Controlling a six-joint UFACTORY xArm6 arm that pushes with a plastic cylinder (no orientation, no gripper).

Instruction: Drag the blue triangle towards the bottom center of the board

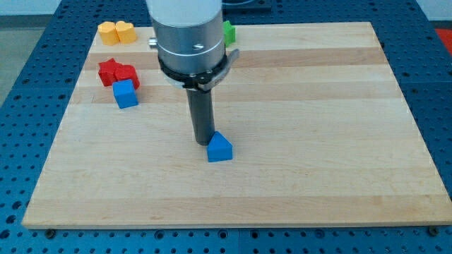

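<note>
The blue triangle (219,148) lies on the wooden board (318,162) a little left of the middle, below the board's centre line. My tip (204,141) stands just to the upper left of the blue triangle and touches or nearly touches its edge. The rod rises straight up into the grey arm body (189,35) at the view's top.
A blue cube (126,94) sits at the left, with a red star (108,70) and another red block (127,75) just above it. Two orange-yellow blocks (116,32) lie at the top left corner. A green block (228,32) shows partly behind the arm.
</note>
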